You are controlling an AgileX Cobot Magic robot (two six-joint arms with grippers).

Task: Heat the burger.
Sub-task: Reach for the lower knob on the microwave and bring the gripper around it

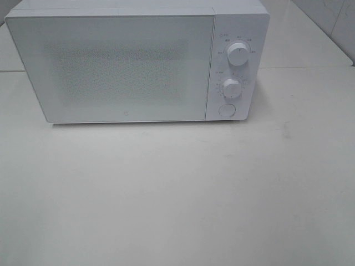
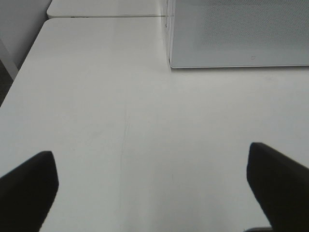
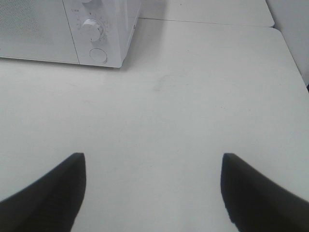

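Light is bright, even and diffuse, as if from overhead, so the white counter (image 1: 177,194) and the white microwave (image 1: 111,66) nearly blend, washed out, low in contrast, with a faint greenish cast. A thin soft shadow lies under the microwave's front, and a wider one falls on the counter at its knob side. The door has a dull sheen. Both wrist views are greyer and dimmer. In them the left tool (image 2: 150,153) and right tool (image 3: 153,157) show their fingers (image 2: 29,188) as featureless black shapes with soft, unfocused edges.

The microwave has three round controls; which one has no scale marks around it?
The lowest one, the flat button; the upper knob and the middle knob above it have marks around.
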